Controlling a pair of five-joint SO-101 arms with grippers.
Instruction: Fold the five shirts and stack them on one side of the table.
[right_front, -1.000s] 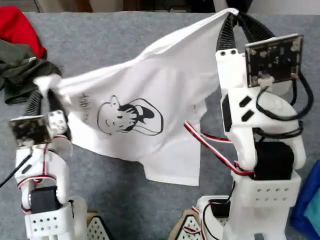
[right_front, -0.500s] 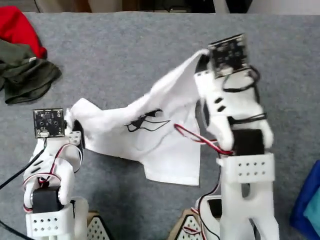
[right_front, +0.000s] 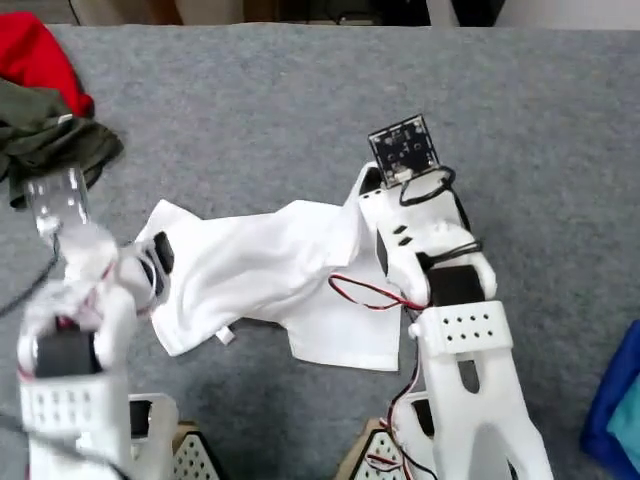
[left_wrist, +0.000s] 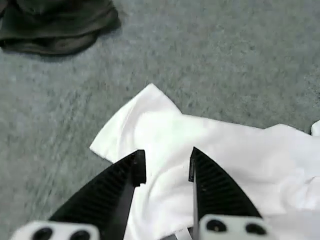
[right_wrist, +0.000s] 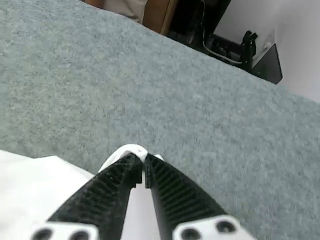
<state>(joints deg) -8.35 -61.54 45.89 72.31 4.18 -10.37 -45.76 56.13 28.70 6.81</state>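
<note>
Here, one grey felt-covered surface (right_front: 250, 100) carries four pieces of clothing. One white cotton shirt (right_front: 260, 270), the largest of them, lies rumpled in the middle, between the two white robot arms. One dark olive garment (right_front: 50, 150) is bunched at the far left edge, touching one red garment (right_front: 35, 55) in the corner beyond it. One blue cloth (right_front: 620, 400) shows at the right edge, well apart from the rest. The left pincer (left_wrist: 166, 165) is released, its jaws apart over the shirt's left end. The right pincer (right_wrist: 145, 167) is clenched on a white fold of the shirt's other end.
</note>
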